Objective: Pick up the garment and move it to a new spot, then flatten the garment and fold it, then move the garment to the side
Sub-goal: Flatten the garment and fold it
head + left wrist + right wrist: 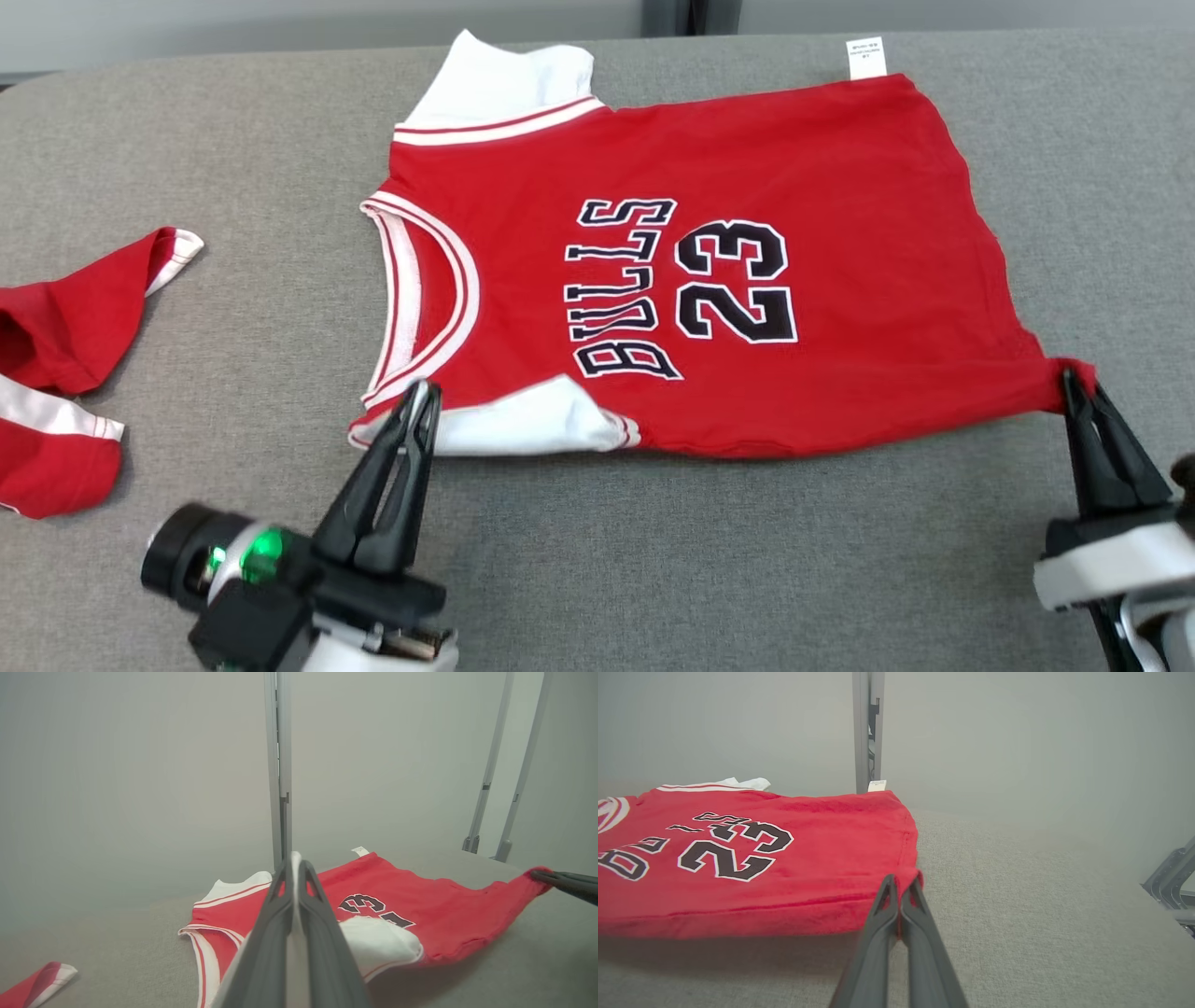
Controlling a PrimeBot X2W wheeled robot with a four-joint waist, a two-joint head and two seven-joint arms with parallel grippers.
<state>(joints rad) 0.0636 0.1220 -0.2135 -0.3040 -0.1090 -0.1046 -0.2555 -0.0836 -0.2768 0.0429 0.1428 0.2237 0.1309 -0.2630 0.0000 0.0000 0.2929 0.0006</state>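
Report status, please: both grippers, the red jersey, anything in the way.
Left gripper shut on white sleeve of red BULLS 23 jersey; right gripper shut on its hem corner. Near edge lifted off grey fabric table. Second red-and-white garment far left, apart.

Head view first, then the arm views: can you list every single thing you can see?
shirt: 1, red with white sleeves and black BULLS 23, spread across the middle of the table
tag: 1, white, at the shirt's far corner
other cloth: 1, red and white, bunched at the table's left edge
table: 1, grey, under everything
posts: several, grey metal, behind the table
left gripper: 1, dark, jaws shut on the shirt's near shoulder
right gripper: 1, dark, jaws shut on the shirt's near red corner
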